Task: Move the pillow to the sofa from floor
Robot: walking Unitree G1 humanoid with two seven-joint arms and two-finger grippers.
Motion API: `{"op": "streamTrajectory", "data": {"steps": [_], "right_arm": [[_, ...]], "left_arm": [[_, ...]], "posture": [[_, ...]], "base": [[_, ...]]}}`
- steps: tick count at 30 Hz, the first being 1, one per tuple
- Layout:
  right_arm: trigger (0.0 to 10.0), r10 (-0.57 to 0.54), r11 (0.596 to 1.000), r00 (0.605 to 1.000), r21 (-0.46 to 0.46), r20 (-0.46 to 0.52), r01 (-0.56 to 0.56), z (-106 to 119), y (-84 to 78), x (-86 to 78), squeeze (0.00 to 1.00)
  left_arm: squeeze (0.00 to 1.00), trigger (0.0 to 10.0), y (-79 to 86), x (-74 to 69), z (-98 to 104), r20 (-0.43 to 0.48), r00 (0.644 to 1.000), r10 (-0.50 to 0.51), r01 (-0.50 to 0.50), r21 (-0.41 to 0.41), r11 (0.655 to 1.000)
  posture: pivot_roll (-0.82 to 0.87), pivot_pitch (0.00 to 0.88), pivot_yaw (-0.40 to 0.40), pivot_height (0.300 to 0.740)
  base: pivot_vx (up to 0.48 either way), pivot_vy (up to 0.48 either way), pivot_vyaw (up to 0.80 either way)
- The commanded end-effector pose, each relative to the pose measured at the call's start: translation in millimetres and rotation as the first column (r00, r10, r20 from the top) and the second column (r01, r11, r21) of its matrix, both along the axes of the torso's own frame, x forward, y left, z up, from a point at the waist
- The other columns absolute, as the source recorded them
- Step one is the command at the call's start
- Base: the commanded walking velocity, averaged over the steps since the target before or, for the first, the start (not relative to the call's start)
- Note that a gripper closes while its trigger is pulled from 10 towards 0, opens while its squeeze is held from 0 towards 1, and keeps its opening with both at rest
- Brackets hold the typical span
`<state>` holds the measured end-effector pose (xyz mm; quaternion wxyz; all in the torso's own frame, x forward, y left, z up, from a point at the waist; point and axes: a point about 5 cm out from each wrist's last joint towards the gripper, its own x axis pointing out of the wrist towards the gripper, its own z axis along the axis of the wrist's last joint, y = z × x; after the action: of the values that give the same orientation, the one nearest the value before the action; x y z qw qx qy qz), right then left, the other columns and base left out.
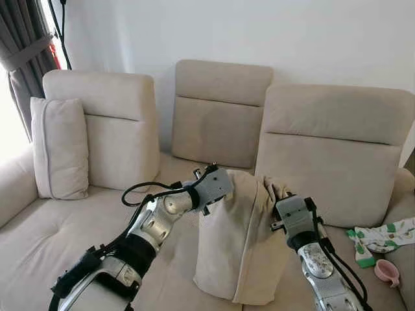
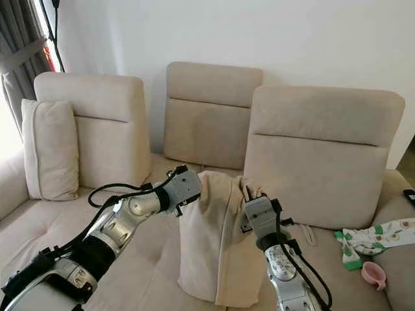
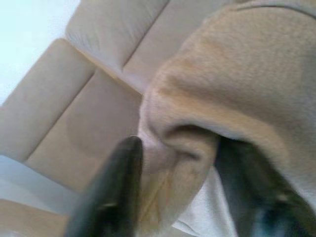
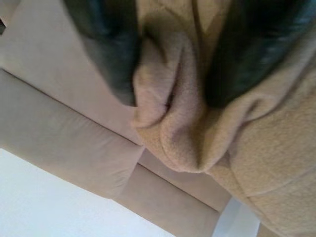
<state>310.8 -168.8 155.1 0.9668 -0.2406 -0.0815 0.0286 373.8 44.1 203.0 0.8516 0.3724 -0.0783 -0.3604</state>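
Note:
A beige pillow point(image 1: 238, 241) stands upright on the middle seat of the beige sofa point(image 1: 65, 227), its lower edge resting on the cushion. My left gripper point(image 1: 219, 186) holds its upper left corner. In the left wrist view a fold of the pillow point(image 3: 237, 89) lies between the two black fingers point(image 3: 113, 187). My right gripper point(image 1: 283, 208) is shut on the upper right corner. In the right wrist view bunched fabric point(image 4: 173, 123) is pinched between both fingers point(image 4: 108, 49).
A second beige cushion point(image 1: 59, 148) leans against the sofa's left backrest. A patterned cloth point(image 1: 382, 234) and a small pink cup point(image 1: 388, 272) lie on the right seat. A grey curtain point(image 1: 26, 58) hangs at the far left by a bright window.

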Motion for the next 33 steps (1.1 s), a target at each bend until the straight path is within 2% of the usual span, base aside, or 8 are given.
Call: {"op": "streamTrajectory", "data": {"steps": [1, 2, 3, 14, 16, 19, 30, 33], "right_arm": [[10.0, 0.026, 0.999, 1.000, -0.022, -0.013, -0.026, 0.3, 11.5, 3.2, 0.82], [10.0, 0.011, 1.000, 1.000, -0.026, -0.017, -0.012, -0.2, 10.2, 4.0, 0.61], [10.0, -0.001, 1.000, 1.000, -0.029, -0.014, 0.001, 0.8, 9.0, 4.9, 0.00], [10.0, -0.039, 0.998, 0.999, -0.047, 0.002, 0.039, 3.7, 4.7, 7.3, 0.00], [10.0, -0.018, 1.000, 0.994, -0.004, 0.110, 0.019, 19.2, 8.4, 3.8, 0.00], [10.0, -0.016, 1.000, 0.984, 0.004, 0.179, 0.016, 29.7, 9.7, 1.3, 0.05], [10.0, -0.016, 0.999, 0.989, -0.045, 0.147, 0.023, 23.4, 9.2, 1.9, 0.00], [10.0, 0.052, 0.998, 0.986, -0.036, 0.159, -0.046, 26.3, 17.5, 1.2, 0.00]], "left_arm": [[0.00, 10.0, -21.1, -8.8, 24.1, 0.136, 0.986, -0.092, 0.101, -0.062, 0.993], [0.00, 10.0, -22.0, -9.6, 27.6, 0.163, 0.983, -0.089, 0.103, -0.080, 0.991], [0.00, 10.0, -20.3, -8.9, 35.5, 0.201, 0.978, -0.058, 0.086, -0.132, 0.988], [0.00, 10.0, -8.7, -4.0, 58.9, 0.284, 0.958, 0.042, 0.040, -0.277, 0.960], [0.00, 10.0, -6.6, -2.6, 55.4, 0.270, 0.962, 0.051, 0.027, -0.280, 0.960], [0.00, 10.0, -5.1, -1.8, 51.6, 0.254, 0.965, 0.060, 0.015, -0.286, 0.958], [0.00, 10.0, 0.5, -1.4, 42.5, 0.210, 0.973, 0.095, -0.017, -0.343, 0.939], [0.00, 10.0, 4.8, 0.0, 39.5, 0.171, 0.976, 0.131, -0.053, -0.401, 0.915]], "posture": [[-0.06, 0.000, 0.032, 0.740], [-0.06, 0.000, 0.032, 0.740], [-0.06, 0.000, 0.032, 0.740], [-0.05, 0.000, 0.028, 0.740], [-0.05, 0.000, 0.028, 0.740], [-0.05, 0.000, 0.026, 0.740], [-0.05, 0.000, 0.019, 0.740], [-0.05, 0.000, 0.016, 0.740]], "base": [[0.000, 0.000, 0.00], [0.000, 0.000, 0.00], [0.000, 0.000, 0.00], [0.000, 0.000, 0.00], [0.000, 0.000, 0.00], [0.000, 0.000, 0.00], [0.000, 0.000, 0.00], [0.000, 0.000, 0.00]]}}
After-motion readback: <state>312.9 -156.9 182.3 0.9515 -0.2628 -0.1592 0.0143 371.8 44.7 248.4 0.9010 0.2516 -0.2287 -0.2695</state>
